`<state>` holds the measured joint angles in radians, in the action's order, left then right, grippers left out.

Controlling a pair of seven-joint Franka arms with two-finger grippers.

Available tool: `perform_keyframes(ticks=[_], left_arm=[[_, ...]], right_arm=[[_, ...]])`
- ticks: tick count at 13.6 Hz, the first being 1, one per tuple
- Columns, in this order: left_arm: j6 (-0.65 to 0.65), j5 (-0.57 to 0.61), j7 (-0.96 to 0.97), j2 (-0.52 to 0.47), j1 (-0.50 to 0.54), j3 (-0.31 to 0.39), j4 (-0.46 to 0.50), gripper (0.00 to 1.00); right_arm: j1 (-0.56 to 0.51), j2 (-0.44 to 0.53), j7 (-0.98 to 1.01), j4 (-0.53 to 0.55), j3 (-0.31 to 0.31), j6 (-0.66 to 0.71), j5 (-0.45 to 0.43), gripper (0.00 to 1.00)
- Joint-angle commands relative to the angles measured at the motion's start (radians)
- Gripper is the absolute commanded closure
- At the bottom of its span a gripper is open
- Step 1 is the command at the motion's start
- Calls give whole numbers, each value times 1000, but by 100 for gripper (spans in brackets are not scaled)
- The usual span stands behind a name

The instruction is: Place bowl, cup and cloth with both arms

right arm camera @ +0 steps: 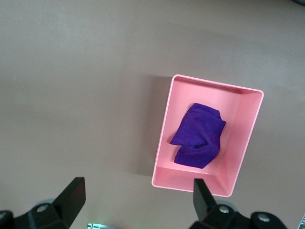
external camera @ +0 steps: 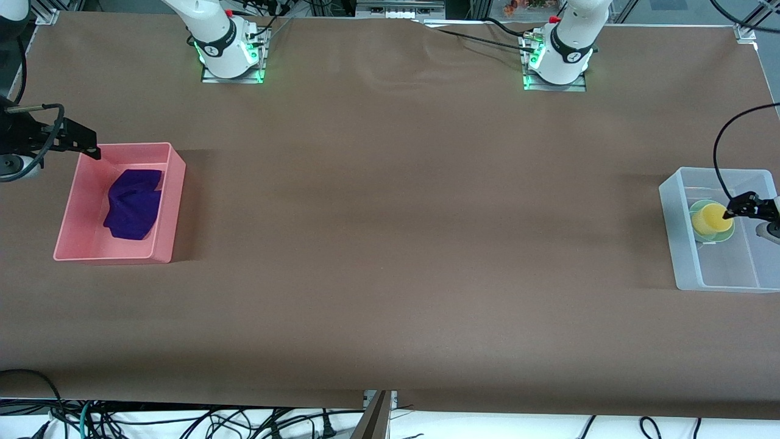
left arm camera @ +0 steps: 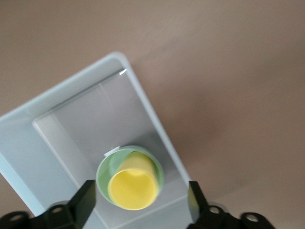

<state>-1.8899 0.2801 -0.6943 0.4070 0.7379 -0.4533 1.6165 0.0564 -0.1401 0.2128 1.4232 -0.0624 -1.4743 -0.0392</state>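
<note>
The left end effector [external camera: 740, 206] hangs over the clear bin [external camera: 676, 244] at the left arm's end of the bench [external camera: 390, 244]. Its fingers [left arm camera: 86, 198] stand apart with nothing between them. In the left wrist view the cup [left arm camera: 133, 188] lies directly below the gap between the fingers, centred between them. The cup sits inside the bowl [left arm camera: 107, 169], and both rest on the floor of the clear bin. The cup appears tilted, its mouth turned toward the wrist camera, so its axis leans off vertical; the exact lean is hard to judge from these views. The bowl is round and has no long axis.

The right end effector [external camera: 85, 143] hangs over the corner of the pink bin [external camera: 164, 207] at the right arm's end of the bench. Its fingers [right arm camera: 76, 193] are likewise spread and hold nothing. The cloth [external camera: 133, 204] lies crumpled on the floor of the pink bin, offset from the end effector toward the bin's middle. The cloth's long axis runs roughly along the bin's longer side.

Judgement: all three items are already in bins, so the placing appears complete. The next move for each arm is probably a plain lift, clear of the bin walls.
</note>
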Motion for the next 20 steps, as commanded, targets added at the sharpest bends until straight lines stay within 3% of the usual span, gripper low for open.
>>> perform_keyframes(ticks=[1, 5, 7, 8, 10, 13, 15, 16, 20], left_arm=[[136, 5, 167, -59, 2, -120, -47, 0], [323, 4, 297, -59, 0, -274, -210, 0], [338, -37, 306, -103, -30, -275, -210, 0], [338, -70, 335, -131, -90, -212, -205, 0], [312, -203, 433, -218, -290, 4, -141, 0], [143, -257, 617, -379, -493, 203, 90, 0], [85, -257, 619, -451, -642, 325, 205, 0], [84, -257, 618, -461, -684, 365, 210, 0], [95, -260, 616, -464, -692, 369, 207, 0]], right_arm=[[-1, -13, -1, -32, 3, 9, 1, 0], [-1, -13, -1, -32, 1, 11, 1, 0], [-1, -13, -1, -32, 1, 11, 1, 0], [-1, -13, -3, -32, 1, 11, 1, 0], [-3, -13, -3, -32, 1, 11, 2, 0], [-3, -13, -3, -32, 1, 11, 2, 0], [-3, -13, -3, -32, 1, 11, 2, 0], [-3, -13, -3, -32, 1, 11, 2, 0], [-3, -13, -3, -32, 1, 11, 2, 0]])
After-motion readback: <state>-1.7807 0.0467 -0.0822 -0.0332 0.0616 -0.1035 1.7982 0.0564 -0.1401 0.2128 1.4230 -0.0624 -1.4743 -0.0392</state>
